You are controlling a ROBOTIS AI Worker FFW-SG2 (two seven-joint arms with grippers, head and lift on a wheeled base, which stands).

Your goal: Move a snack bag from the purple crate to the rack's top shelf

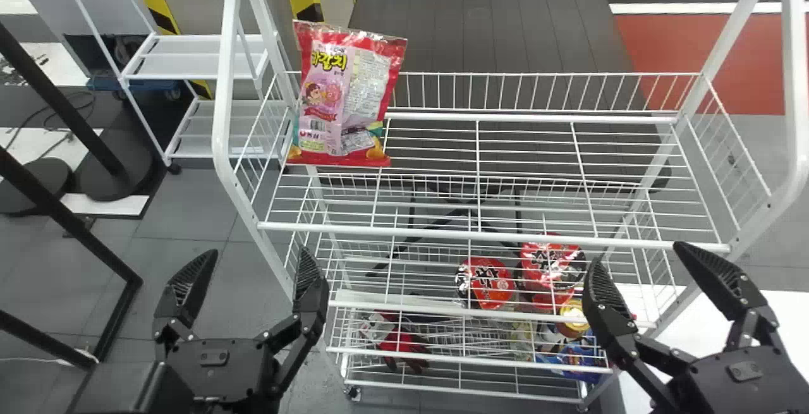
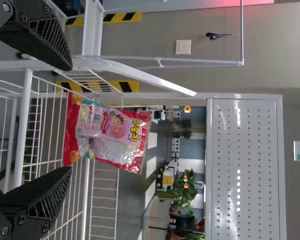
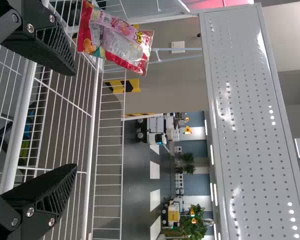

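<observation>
In the head view my left gripper (image 1: 243, 268) stands open in front of the rack's left side, and my right gripper (image 1: 638, 262) stands open at its front right. The snack bag (image 1: 344, 95), red and pink, stands upright at the left end of the rack's top shelf (image 1: 493, 235), apart from both grippers. In the left wrist view the snack bag (image 2: 107, 132) is beyond the spread fingers of the left gripper (image 2: 71, 117). The right wrist view has the bag (image 3: 115, 40) farther off, past the open right gripper (image 3: 76, 120).
Lower rack shelves hold red packages (image 1: 486, 282), a yellow-lidded jar (image 1: 572, 318), a blue bag (image 1: 578, 357) and a red and black item (image 1: 401, 344). Black poles (image 1: 63, 212) rise at the left; a white surface (image 1: 663, 344) lies by the right gripper. A white shelf unit (image 1: 196, 76) stands behind left.
</observation>
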